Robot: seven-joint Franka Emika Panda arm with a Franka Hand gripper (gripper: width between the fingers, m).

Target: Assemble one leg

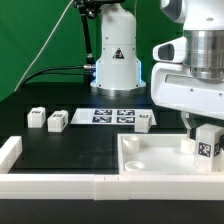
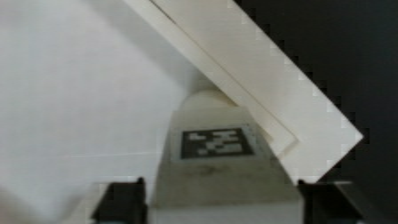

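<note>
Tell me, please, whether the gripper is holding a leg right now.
No. The gripper is opening around the leg, a tagged block upright between its fingers over the panel.

The exterior view is small and soft, with fine detail lost in coarse pixels. The black desk (image 1: 60,150) soaks up light and stays dark, while the white panel (image 1: 150,155) at the exterior view's right looks bright and nearly washed out, its inner rim faintly shaded. The robot's base (image 1: 115,55) glows bluish near its foot. A green backdrop (image 1: 35,40) is evenly lit. The wrist view is blurred throughout: the tag on the leg (image 2: 215,141) is smeared, and the pincer fingers (image 2: 121,203) sit dark and unfocused.
</note>
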